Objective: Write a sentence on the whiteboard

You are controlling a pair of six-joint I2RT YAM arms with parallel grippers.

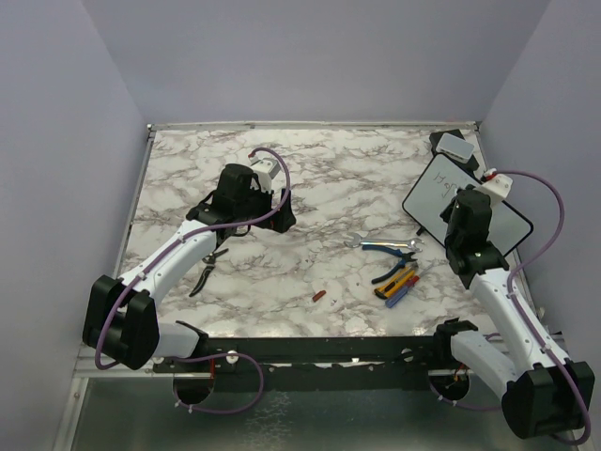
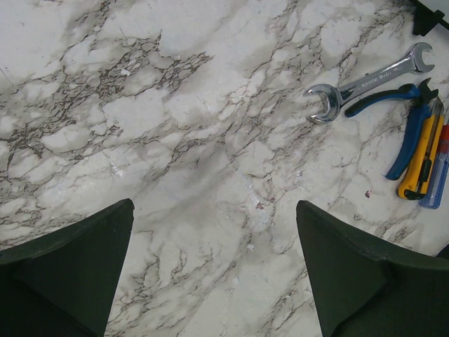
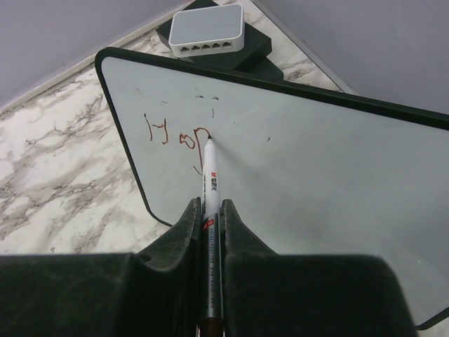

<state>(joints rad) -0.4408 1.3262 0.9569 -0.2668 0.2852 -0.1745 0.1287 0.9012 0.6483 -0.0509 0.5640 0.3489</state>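
Pinching a slim white marker (image 3: 210,184) in the right jaws, pressed together on its barrel, with the tip set on the whiteboard (image 3: 316,161) at the end of a few red handwritten strokes (image 3: 172,133). Propped up at a slant at the far right of the marble tabletop (image 1: 329,188), black frame turned at an angle, close to the right wall. Just beyond its far corner, a small white network switch (image 3: 208,31) on a black base; cannot tell whether touching. Nearer the middle, beside the board's left corner, a cluster: an open-ended wrench (image 2: 372,78), blue-handled pliers (image 2: 403,137) just below it, a yellow utility knife (image 2: 419,165) alongside. Slightly apart from these, toward the near edge, a tiny red item (image 1: 319,296), too small to name. Over on the left, left jaws spread wide above bare marble, gripping nothing. Beside that arm, dark-handled pruning shears (image 1: 208,268) on the tabletop.
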